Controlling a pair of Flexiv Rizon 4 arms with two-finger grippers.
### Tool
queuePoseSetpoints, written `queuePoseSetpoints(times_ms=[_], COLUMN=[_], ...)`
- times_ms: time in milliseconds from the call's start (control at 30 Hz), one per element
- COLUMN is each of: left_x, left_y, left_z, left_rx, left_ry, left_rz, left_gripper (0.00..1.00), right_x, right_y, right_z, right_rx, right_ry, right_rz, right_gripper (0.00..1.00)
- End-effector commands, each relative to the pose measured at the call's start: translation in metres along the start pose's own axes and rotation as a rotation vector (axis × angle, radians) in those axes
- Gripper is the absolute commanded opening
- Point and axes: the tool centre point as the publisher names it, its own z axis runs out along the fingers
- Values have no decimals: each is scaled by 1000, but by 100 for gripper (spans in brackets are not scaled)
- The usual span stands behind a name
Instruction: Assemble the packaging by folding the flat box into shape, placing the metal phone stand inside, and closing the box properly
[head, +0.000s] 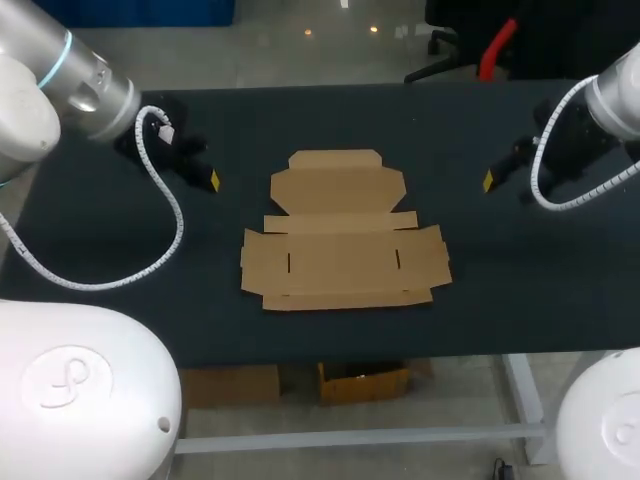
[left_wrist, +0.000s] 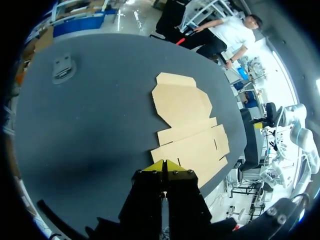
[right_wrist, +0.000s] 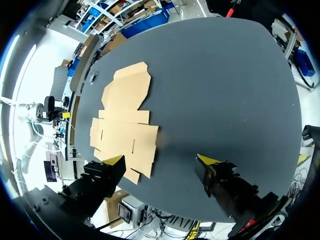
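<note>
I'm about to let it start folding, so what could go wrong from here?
1. The flat box lies flush on the table with no flap raised, so a push may just slide it instead of lifting an edge.
2. The left end effector is shut and must open before pinching cardboard. The right end effector is open.
3. The metal phone stand sits well apart from the box, near the table's edge, where the left arm might knock it.
</note>
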Motion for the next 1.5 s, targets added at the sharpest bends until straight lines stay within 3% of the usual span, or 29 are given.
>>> queuePoseSetpoints(times_ms=[33, 433, 633, 1267, 1500], left_x=[2, 2, -1, -1, 9], left_y=[0, -1, 1, 1, 1], left_z=[-7, -7, -9, -9, 0], left_rx=[-3, -14, -19, -19, -13], left_ry=[-14, -34, -14, -14, -34], left_rz=[-1, -5, -41, -41, 15], left_gripper=[0, 0, 0, 0, 0], right_x=[-1, 5, -1, -1, 1], right_y=[4, 26, 30, 30, 34], right_z=[1, 10, 14, 14, 23], right_rx=[-9, 48, 89, 89, 97], right_ry=[-6, -12, -24, -24, -20], right_rz=[-10, -93, -68, -68, -92], right_gripper=[0, 0, 0, 0, 0])
